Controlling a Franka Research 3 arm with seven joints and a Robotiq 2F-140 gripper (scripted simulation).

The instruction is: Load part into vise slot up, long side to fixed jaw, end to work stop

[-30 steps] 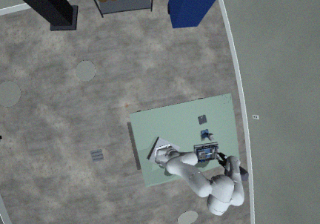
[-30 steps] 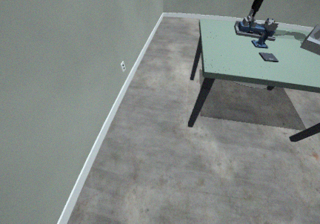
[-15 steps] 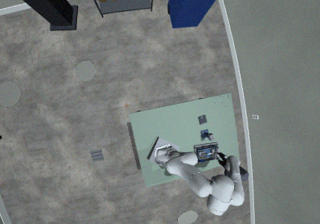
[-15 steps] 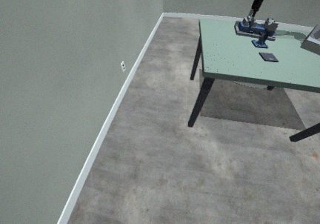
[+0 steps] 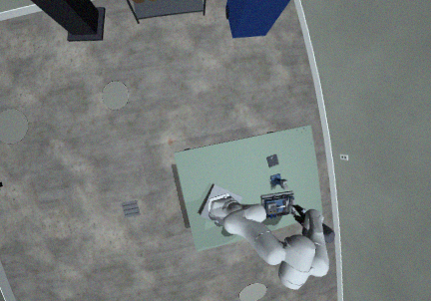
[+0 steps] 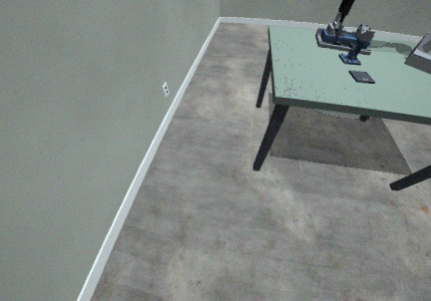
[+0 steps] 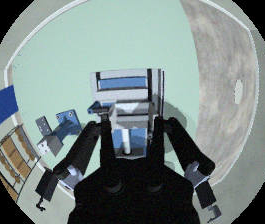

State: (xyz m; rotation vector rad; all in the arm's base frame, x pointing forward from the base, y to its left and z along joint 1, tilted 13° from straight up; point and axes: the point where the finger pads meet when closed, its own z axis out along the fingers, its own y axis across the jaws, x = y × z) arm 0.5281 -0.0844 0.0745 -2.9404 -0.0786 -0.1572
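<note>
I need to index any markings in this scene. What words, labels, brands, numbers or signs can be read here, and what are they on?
None: no readable text shows in any view.
Vise: no marking visible.
Part held in the pincer: no lettering seen.
Dark infeed plate: plain.
Blue cabinet: no label visible.
Wall outlet: too small to tell.
</note>
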